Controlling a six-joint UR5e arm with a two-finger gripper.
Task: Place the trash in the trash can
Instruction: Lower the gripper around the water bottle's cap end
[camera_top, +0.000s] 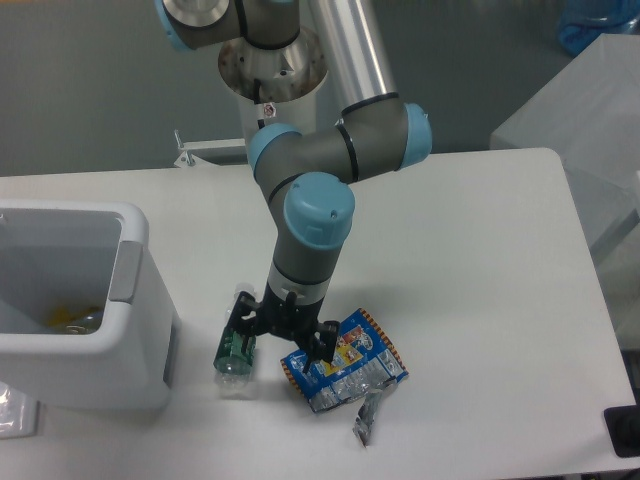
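Pick step: my gripper (281, 331) is low with fingers spread wide between bottle (236, 345) and snack bag (344, 365); next, centre on one, close, carry left to the trash can (130, 300).

1. A white table (480, 250) with rounded corners fills most of the view, evenly lit.
2. Behind it stands a plain grey wall (100, 80).
3. To the right, a grey-white covered block (570, 110) sits beside the table.
4. Something blue (595, 25) shows at the top right corner, too cropped to identify.
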